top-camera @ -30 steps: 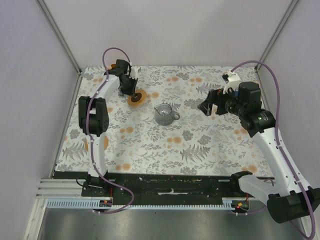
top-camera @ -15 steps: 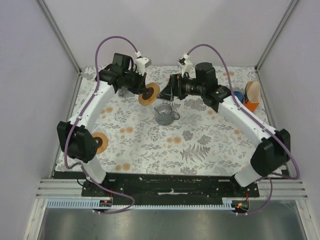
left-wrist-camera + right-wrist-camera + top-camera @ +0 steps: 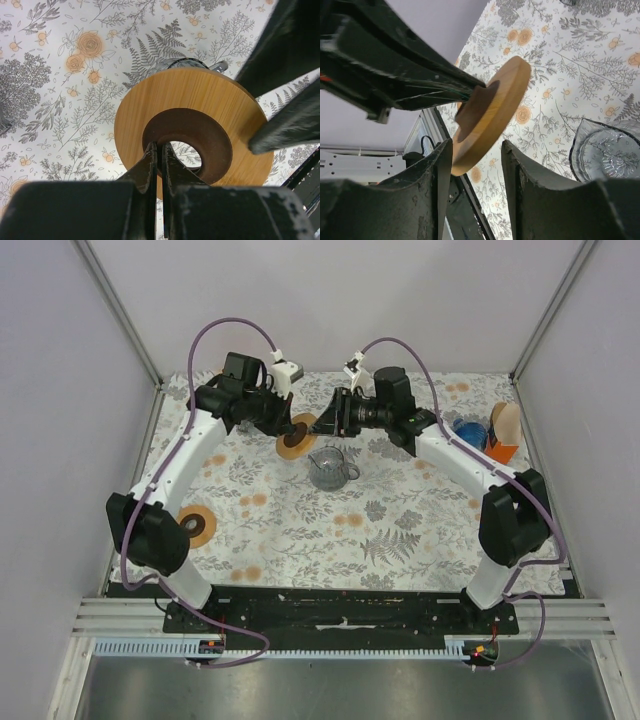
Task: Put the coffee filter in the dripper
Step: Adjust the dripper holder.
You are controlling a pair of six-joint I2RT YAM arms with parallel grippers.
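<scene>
Left gripper (image 3: pixel 291 426) pinched shut; right gripper (image 3: pixel 320 423) part open, facing it.

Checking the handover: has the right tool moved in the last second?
Yes. The right tool swung left, from right of the glass vessel to just behind it.

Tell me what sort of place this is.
Probably a robotics test cell: plain panels in an aluminium frame, two arms bolted to a rail, a floral cloth underneath.

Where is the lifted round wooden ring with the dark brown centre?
Top view: the wooden ring hangs far centre-left, pinched by the left gripper behind the clear glass dripper; the right gripper straddles its edge.
</scene>
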